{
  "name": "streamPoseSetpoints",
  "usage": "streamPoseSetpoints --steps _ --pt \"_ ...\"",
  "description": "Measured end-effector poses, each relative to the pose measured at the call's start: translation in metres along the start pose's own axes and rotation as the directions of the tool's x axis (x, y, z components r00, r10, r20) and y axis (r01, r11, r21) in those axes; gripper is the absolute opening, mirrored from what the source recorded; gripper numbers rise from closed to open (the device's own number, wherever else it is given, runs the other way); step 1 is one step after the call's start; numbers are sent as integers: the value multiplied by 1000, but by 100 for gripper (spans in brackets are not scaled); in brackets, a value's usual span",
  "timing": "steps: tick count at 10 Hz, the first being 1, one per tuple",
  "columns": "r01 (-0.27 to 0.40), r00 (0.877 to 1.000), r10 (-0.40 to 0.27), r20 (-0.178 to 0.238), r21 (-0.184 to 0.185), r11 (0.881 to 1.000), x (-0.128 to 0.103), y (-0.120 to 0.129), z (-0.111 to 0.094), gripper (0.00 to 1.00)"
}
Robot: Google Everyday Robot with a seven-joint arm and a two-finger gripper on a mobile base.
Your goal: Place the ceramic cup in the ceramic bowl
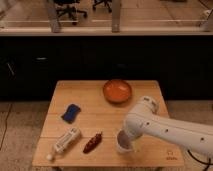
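Observation:
The ceramic cup [122, 142] is a small pale cylinder with a darker inside, standing near the front right of the wooden table [85, 107]. The ceramic bowl [117, 91] is round, shallow and orange-red, at the back middle of the table, well beyond the cup. My gripper [131, 142] is at the end of the white arm [160, 125], which comes in from the right. It is directly over the cup, touching or very close to it.
A blue sponge [71, 112] lies at the left middle. A white bottle-like tube [64, 142] lies at the front left. A dark red chili-like object [92, 143] lies left of the cup. A dark cabinet wall stands behind the table.

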Motion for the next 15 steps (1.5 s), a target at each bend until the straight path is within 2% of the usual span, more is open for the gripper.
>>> streamPoseSetpoints --steps 6,12,15 --pt "-18 998 21 -62 44 999 12 -40 -32 0" --pt "-44 997 49 -65 74 996 27 -76 -68 0" --pt "-52 996 58 -65 83 995 30 -94 -78 0"
